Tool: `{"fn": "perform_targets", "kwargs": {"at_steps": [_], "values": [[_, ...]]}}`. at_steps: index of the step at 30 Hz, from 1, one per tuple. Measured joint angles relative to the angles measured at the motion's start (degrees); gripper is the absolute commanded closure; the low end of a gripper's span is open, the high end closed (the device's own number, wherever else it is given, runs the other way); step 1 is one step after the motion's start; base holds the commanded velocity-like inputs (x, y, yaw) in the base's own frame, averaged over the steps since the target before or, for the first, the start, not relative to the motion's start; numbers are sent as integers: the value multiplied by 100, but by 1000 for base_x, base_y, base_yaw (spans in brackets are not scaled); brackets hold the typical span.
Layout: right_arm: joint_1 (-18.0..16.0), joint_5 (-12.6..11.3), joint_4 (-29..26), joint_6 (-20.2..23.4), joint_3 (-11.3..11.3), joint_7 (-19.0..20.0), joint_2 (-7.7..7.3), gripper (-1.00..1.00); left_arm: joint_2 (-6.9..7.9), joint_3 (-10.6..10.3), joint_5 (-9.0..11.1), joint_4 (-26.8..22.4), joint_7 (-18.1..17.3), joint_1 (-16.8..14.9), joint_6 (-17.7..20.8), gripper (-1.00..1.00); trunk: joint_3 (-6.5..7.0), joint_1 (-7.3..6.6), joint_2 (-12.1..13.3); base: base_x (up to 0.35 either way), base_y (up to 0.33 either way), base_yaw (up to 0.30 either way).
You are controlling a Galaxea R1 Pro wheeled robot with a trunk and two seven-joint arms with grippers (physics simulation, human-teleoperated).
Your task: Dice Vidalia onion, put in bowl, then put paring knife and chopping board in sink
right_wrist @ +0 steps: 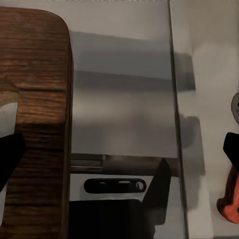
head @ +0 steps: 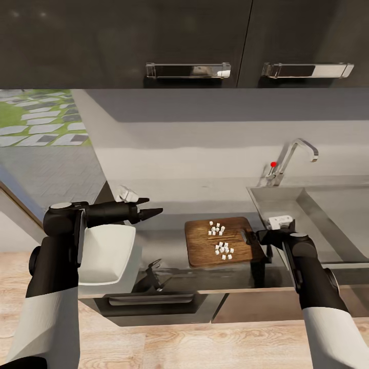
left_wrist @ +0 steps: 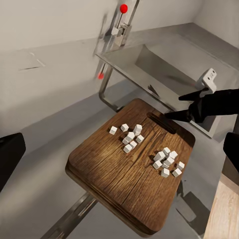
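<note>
The chopping board (head: 223, 242) lies flat on the countertop (head: 169, 236), its long sides running parallel to the wall and its front edge close to the countertop's light front lip. Two loose clusters of white diced onion (head: 220, 241) sit on the board, one toward its rear and one toward its front, both well inside its edges. The slot handle at the board's sink-side end shows in the left wrist view, next to the right gripper (left_wrist: 172, 115).

The sink (head: 307, 215) lies just beyond the board on that same side, with a narrow strip of bare metal between the board's edge and the basin rim. The curved tap (head: 292, 159) with its red knob stands behind the basin's rear corner.

The right gripper (head: 251, 237) is at the board's sink-side edge, its fingertips pointing over the slot handle; the fingers are wide apart and hold nothing. In the right wrist view a red-and-black object (right_wrist: 231, 199) appears at the frame border; its identity cannot be told.

The left gripper (head: 151, 206) hovers above the countertop on the board's far side from the sink, its two fingers parted and holding nothing. Between it and the board the metal surface is bare. The white bowl (head: 105, 253) sits beneath the left forearm, at the countertop's front edge, well apart from the board.
</note>
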Motion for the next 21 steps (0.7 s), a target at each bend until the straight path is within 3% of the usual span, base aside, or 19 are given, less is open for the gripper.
{"fn": "perform_targets", "kwargs": {"at_steps": [13, 21], "values": [[0, 1, -1, -5, 4, 1, 0, -100, -1, 0, 0, 0, -3, 0, 0, -100, 0, 0, 0, 0, 0, 0], [0, 1, -4, -5, 4, 1, 0, -100, -1, 0, 0, 0, -3, 0, 0, -100, 0, 0, 0, 0, 111, 0]]}}
